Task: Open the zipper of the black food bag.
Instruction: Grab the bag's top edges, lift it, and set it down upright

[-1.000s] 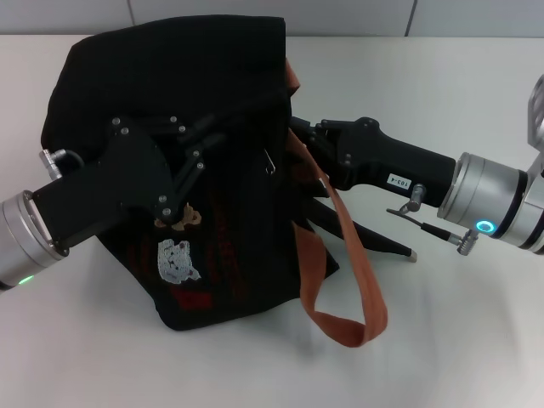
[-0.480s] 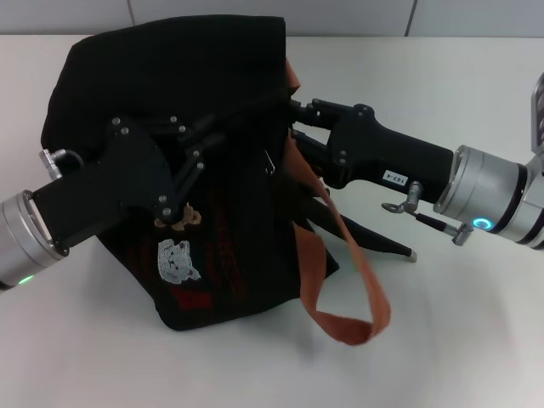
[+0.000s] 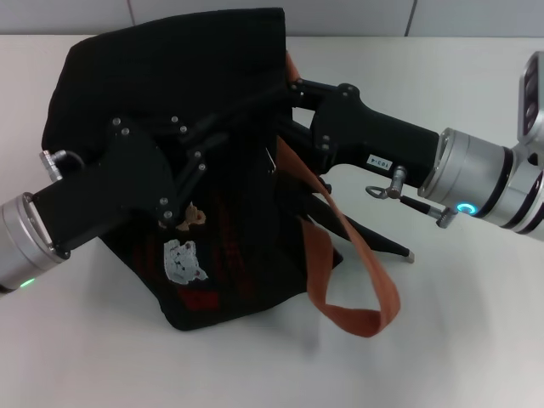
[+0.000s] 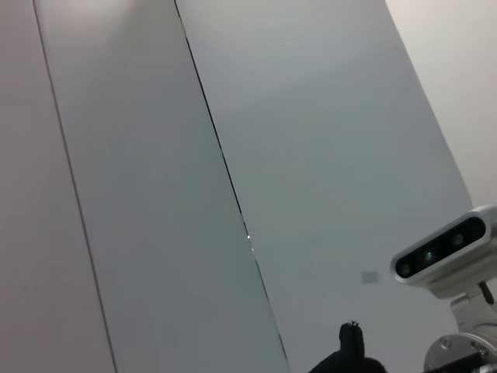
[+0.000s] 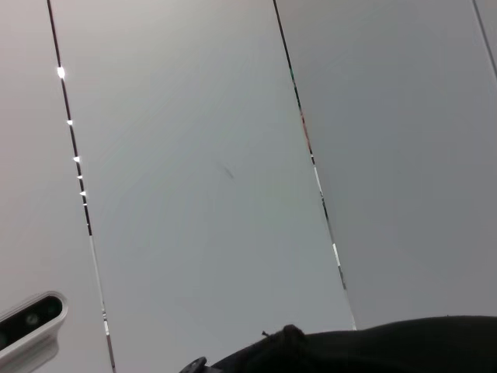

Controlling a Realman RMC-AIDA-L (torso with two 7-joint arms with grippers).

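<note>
A black food bag [image 3: 170, 127] lies on its side on a white counter [image 3: 442, 340], left of centre, its patched face turned up. Nearest the camera, one orange-brown handle [image 3: 348, 272] loops off the bag's right edge and curls onto the counter. A white bear patch [image 3: 184, 259] and, just beyond it, a tan bear patch [image 3: 192, 218] sit on the near part of the bag, with a red patch [image 3: 200, 299] at the near edge.

The left gripper [image 3: 207, 135] reaches in from the near left, its black body lying across the middle of the bag. Its jaws point toward the bag's far right edge; black on black, whether they are open or closed cannot be told.

The right gripper [image 3: 285, 95] comes in from the right, its body above the handle and its tip pressed to the bag's right edge near the far corner. Its jaws cannot be read either. A small silver pull tab [image 3: 270, 161] hangs on the zipper [image 3: 274, 136] that runs along that right edge, just on the near side of both gripper tips and apart from them.

Both wrist views show mostly grey wall panels.
</note>
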